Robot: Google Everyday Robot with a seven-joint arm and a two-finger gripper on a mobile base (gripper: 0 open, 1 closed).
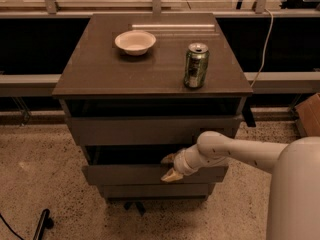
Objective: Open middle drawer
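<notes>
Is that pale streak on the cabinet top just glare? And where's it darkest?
Camera view: likely glare, a pale streak along the back edge of the cabinet top, behind the can; warm, dim light overall; darkest in the gaps above the drawers, where the pincer sits at the upper edge of the middle drawer.

A white bowl (135, 42) sat back-left on the cabinet top (100, 76); a green can (196, 65) stood upright front-right, well apart.
</notes>
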